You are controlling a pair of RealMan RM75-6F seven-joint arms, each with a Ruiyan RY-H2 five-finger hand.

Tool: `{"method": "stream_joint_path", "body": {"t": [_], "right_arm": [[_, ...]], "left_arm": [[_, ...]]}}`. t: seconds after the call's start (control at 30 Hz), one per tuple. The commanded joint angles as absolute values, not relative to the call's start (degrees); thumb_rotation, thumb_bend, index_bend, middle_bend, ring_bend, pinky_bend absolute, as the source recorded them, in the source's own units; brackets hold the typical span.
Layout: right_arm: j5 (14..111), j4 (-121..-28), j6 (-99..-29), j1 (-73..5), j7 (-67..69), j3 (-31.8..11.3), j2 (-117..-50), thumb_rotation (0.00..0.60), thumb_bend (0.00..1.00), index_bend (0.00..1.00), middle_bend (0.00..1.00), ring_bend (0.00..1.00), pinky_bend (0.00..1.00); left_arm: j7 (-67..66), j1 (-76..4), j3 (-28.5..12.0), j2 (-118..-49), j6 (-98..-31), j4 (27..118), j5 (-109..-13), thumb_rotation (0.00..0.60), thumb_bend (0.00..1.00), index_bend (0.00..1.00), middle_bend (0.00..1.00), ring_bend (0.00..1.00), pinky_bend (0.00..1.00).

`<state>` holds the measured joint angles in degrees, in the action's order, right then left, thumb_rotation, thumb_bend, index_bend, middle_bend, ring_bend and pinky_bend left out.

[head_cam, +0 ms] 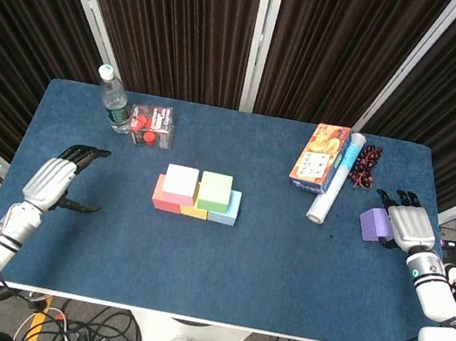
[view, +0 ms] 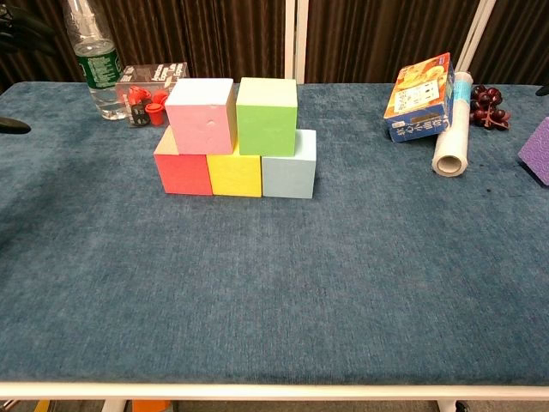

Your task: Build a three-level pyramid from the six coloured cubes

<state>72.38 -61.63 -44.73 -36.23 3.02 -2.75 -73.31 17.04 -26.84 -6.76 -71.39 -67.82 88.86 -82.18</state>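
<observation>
Head view shows our five blocks (head_cam: 196,194) stacked mid-frame, three under two, leaving a top spot for the purple block (head_cam: 372,224) at the right edge. Our right hand (head_cam: 408,227) touches it; we cannot tell if it grips. Our left hand (head_cam: 56,180) waits open, empty, lower left.

The left hand (head_cam: 54,180) hovers with fingers spread, empty, while the right hand (head_cam: 408,226) grips a cube.
</observation>
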Motion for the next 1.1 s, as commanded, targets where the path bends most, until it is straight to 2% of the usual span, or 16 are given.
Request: {"method": "stream_joint_path", "body": {"t": [0.03,0.2,0.37,0.7,1.1], "right_arm": [[75.51,-69.33,-48.85,-35.05,5.6,-3.48,-68.26,0.6,0.23,0.0,0.38,0.0,0.0],[78.01,-82.11,-50.02,-35.13,7.64,-4.27,-60.59,0.6,0.23,0.0,0.38,0.0,0.0],[76.96,-89.06,-45.97,-37.71,5.9,-5.18,-59.15,0.6,0.22,0.0,0.38,0.0,0.0],[67.93,-89.55,-40.04,-45.27,-7.36,-7.97,-67.63,0.6,0.2,0.0,0.37,0.0,0.0],[46.35,-77.92,-38.91,-57.85,-24.35,-11.33,-81.67,0.6,0.19,0.0,0.34,0.0,0.0]], "left_arm": [[17.22,-26.64,-6.69,-71.25,-67.99,88.78,-82.18,0.6,0.02,0.15,0.18,0.11,0.11],[17.31,-26.25,-6.52,-71.09,-68.35,88.65,-82.28,0.6,0.02,0.15,0.18,0.11,0.11],[17.41,-26.07,-6.33,-71.12,-68.57,88.67,-82.66,0.6,0.02,0.15,0.18,0.11,0.11],[18.62,-25.8,-5.91,-71.03,-68.69,87.57,-83.37,0.6,0.02,0.15,0.18,0.11,0.11],[19.89,-25.82,-5.53,-71.27,-68.45,85.54,-84.01,0.6,0.02,0.15,0.18,0.11,0.11]]}}
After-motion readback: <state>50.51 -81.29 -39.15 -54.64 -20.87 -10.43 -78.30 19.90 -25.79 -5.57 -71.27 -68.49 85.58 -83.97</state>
